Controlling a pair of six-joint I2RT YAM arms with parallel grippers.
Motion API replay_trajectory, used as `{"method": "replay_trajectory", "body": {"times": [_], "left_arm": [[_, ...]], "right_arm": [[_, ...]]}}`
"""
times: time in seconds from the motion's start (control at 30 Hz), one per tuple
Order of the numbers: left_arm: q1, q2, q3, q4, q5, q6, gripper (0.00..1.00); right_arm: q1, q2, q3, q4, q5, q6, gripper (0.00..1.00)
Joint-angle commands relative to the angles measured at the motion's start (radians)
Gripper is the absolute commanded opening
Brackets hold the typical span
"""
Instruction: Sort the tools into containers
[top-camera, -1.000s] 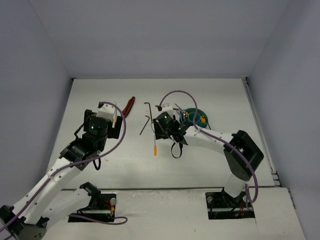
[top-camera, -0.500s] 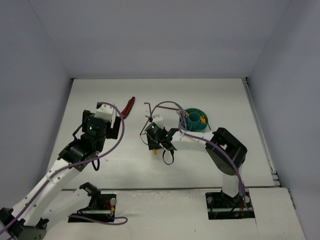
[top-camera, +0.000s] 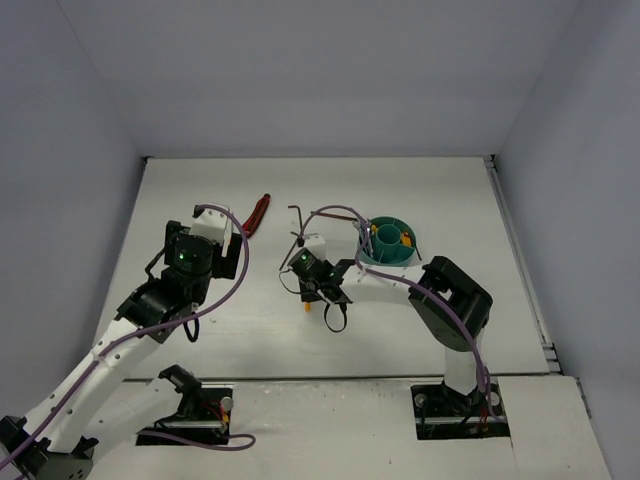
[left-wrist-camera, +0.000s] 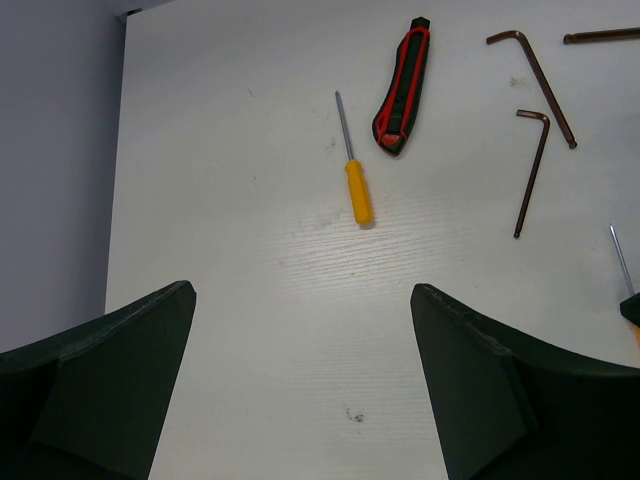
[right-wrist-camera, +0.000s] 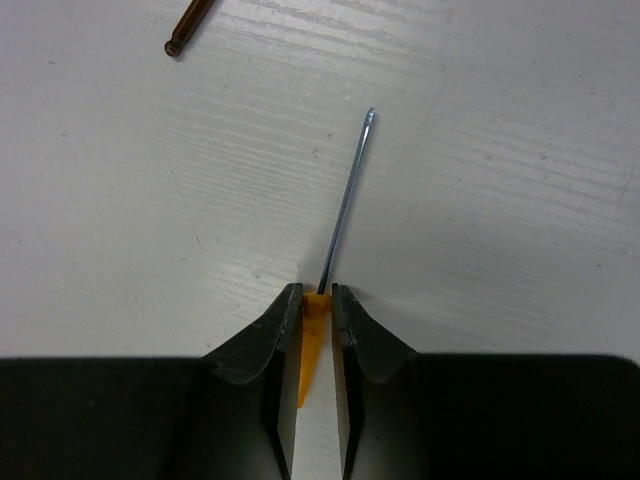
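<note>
On my right gripper (right-wrist-camera: 316, 310) the jaws clamp an orange screwdriver (right-wrist-camera: 345, 200); left gripper (left-wrist-camera: 300, 292) gapes empty. Teal tub (top-camera: 385, 259) holds some tools; second screwdriver (left-wrist-camera: 355, 180), red-black tool (left-wrist-camera: 400, 88), hex keys (left-wrist-camera: 533, 170) are left.

A flat white tabletop w/ a faint wood-grain texture (top-camera: 200, 190) was enclosed on 3 sides by plain, matte, pale grey-lilac walls: a back wall (top-camera: 320, 70), a L wall (top-camera: 60, 180) and a R wall (top-camera: 585, 180). A thin dark seam (top-camera: 320, 157) was seen where tabletop met back wall. A narrow white rail (top-camera: 520, 270) was set along the R edge. A separate white front board (top-camera: 330, 420) was butted against the near edge. Light was even & diffuse; shadows were kept soft. A few small dark scuffs (left-wrist-camera: 352, 414) were seen on the tabletop in the L wrist view.
</note>
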Motion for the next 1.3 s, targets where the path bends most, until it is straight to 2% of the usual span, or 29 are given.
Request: {"method": "replay_trajectory", "body": {"times": [0.0,0.1,0.33,0.47,0.67,0.73,0.87,0.93,1.1,1.27], "left_arm": [[0.009,0.001,0.048,0.03,0.001,-0.007,0.86],[0.009,0.003,0.048,0.029,0.001,-0.006,0.86],[0.009,0.008,0.047,0.032,0.005,-0.007,0.86],[0.011,0.007,0.046,0.033,0.004,-0.006,0.86],[0.012,-0.004,0.044,0.035,-0.006,-0.006,0.86],[0.012,-0.009,0.042,0.037,-0.01,-0.004,0.86],[0.011,-0.015,0.038,0.039,-0.016,-0.002,0.86],[0.014,-0.017,0.036,0.042,-0.019,0.0,0.86],[0.015,-0.016,0.036,0.041,-0.018,0.0,0.86],[0.02,-0.007,0.038,0.038,-0.016,0.006,0.86]], "right_arm": [[0.012,0.019,-0.004,-0.012,0.006,0.005,0.09],[0.012,0.019,0.004,-0.013,0.004,-0.011,0.0],[0.015,-0.071,0.043,-0.009,0.057,-0.112,0.0],[0.015,-0.172,0.075,0.016,0.097,-0.24,0.0],[-0.014,-0.36,0.057,0.144,0.176,-0.583,0.0],[-0.069,-0.425,0.007,0.215,0.131,-0.711,0.0],[-0.275,-0.531,-0.119,0.373,-0.094,-0.848,0.0],[-0.346,-0.551,-0.154,0.422,-0.156,-0.909,0.0],[-0.521,-0.499,-0.152,0.462,-0.382,-0.99,0.0],[-0.602,-0.424,-0.151,0.494,-0.434,-1.006,0.0]]}}
